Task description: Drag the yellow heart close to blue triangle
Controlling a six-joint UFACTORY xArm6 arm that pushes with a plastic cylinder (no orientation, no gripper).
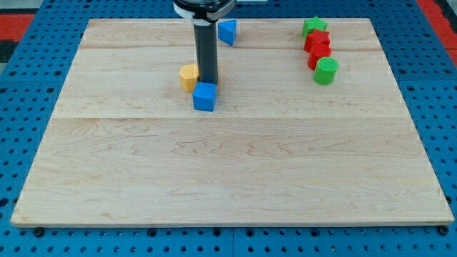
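Note:
A yellow block (189,76), probably the heart, lies left of centre in the upper part of the wooden board (228,171). My tip (208,82) rests on the board right against the yellow block's right side. A blue cube (205,96) sits just below the tip, touching or nearly touching it and the yellow block. Another blue block (228,32), probably the triangle, lies near the view's top edge, up and right of the rod.
At the upper right stands a tight cluster: a green star (313,27), two red blocks (318,41) (319,56) below it, and a green cylinder (326,71) at the bottom. A blue pegboard surrounds the board.

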